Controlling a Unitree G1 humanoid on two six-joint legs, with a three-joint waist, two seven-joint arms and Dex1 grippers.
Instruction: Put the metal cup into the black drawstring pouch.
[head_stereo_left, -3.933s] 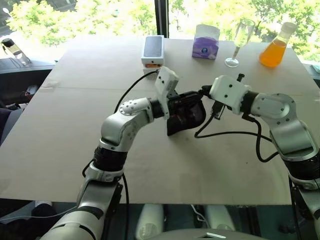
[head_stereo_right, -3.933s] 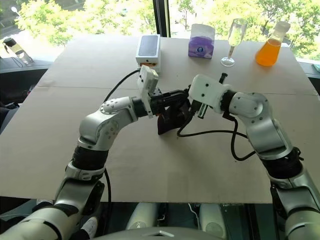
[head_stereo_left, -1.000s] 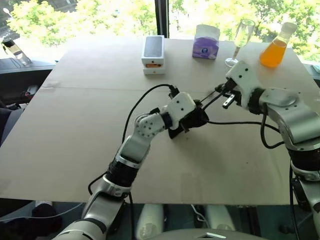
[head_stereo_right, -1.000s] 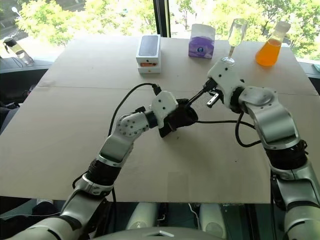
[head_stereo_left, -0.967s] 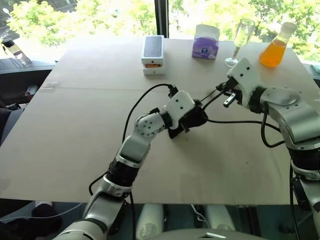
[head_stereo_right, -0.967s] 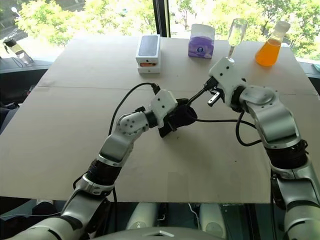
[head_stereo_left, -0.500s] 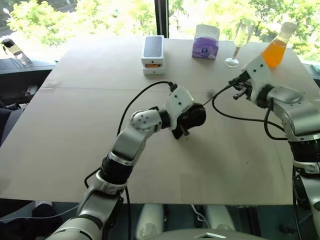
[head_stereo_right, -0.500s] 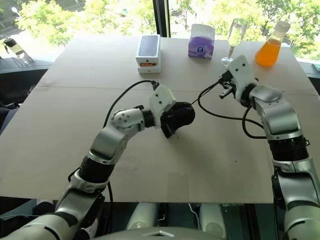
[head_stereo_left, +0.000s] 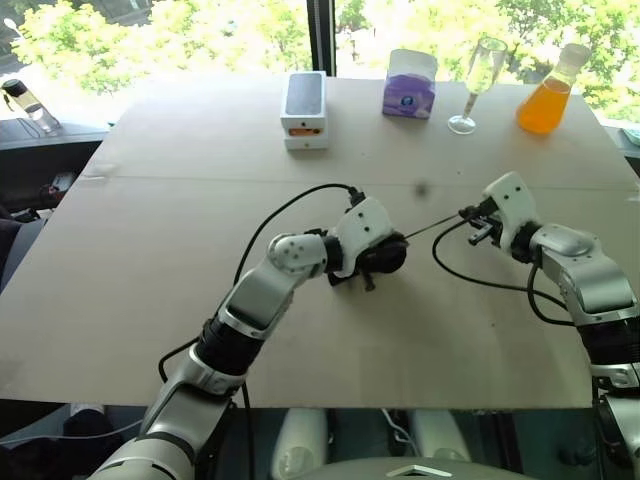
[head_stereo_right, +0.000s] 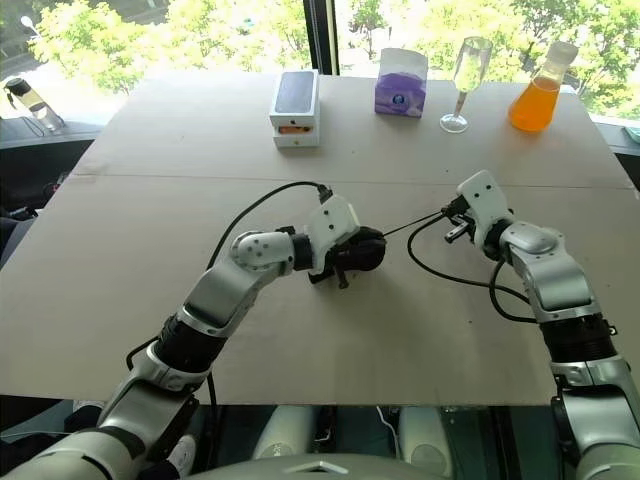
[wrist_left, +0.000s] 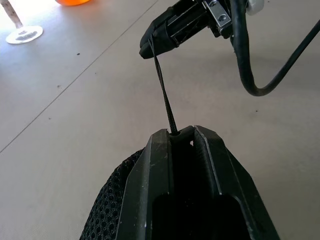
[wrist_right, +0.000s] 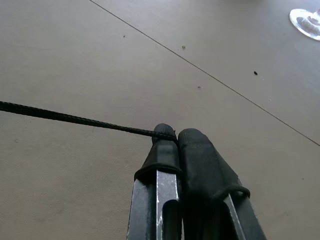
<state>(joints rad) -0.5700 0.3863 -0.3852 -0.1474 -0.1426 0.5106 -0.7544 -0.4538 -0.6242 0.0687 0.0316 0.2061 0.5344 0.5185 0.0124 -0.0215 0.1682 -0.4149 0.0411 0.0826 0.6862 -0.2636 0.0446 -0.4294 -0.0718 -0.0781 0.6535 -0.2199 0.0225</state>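
Your left gripper (wrist_left: 181, 145) sits near the middle of the big flat brown table (head_stereo_left: 150, 250), and its two black fingers squeeze the soft black mesh drawstring pouch (head_stereo_left: 383, 255), which rests on the table. You cannot see the shiny metal cup; the pouch looks round and full, but what is inside stays hidden. A thin black cord (wrist_right: 75, 119) runs out from the top of the pouch, pulled straight and tight, over to your right gripper (wrist_right: 176, 137). That gripper's two fingers are pressed together and pinch the end of the cord, low over the table, to the right of the pouch. At the far edge of the table stand a white box with a dark top (head_stereo_left: 305, 108), a purple and white tissue box (head_stereo_left: 410, 84), a tall clear wine glass (head_stereo_left: 478, 82) and a glass flask of orange liquid (head_stereo_left: 546, 92), all well apart from the pouch.
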